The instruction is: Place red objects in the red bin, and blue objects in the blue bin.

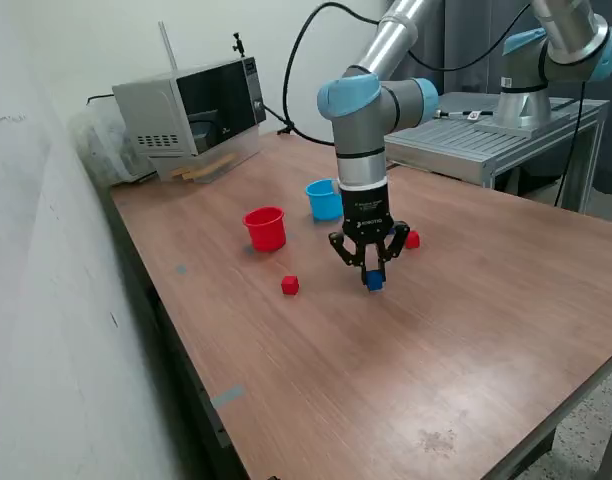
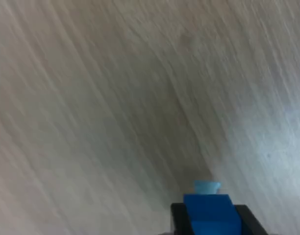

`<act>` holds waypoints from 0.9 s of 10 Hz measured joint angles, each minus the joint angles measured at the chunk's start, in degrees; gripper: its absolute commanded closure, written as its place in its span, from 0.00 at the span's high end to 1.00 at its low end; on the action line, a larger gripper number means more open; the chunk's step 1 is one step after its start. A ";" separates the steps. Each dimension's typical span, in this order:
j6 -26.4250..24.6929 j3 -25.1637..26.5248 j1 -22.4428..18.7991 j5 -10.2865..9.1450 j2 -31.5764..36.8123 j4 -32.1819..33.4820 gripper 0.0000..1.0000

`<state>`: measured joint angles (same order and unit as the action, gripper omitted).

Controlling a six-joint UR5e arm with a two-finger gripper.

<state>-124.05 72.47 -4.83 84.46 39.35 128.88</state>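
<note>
Pincer clamped on a blue cube low over the tabletop, between red cube and another red cube; red cup, blue cup behind.

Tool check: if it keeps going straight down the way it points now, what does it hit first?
Probably bare table. The tool points straight down, shut on a blue cube at or just above the wood. The wrist view shows only wood grain beyond the cube; the gap is unclear.

A robotics lab, by the look of it.
A wooden table carries a microwave — a second robot arm stands on a metal bench behind, seemingly before dark curtains.
</note>
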 measured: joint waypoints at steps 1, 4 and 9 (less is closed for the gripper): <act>-1.97 0.10 0.70 0.05 1.08 -0.02 0.00; -10.19 0.85 4.17 3.02 5.90 -0.61 0.00; -25.65 2.11 11.69 11.70 11.29 -5.03 0.00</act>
<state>-149.70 74.58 6.86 96.16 50.64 123.85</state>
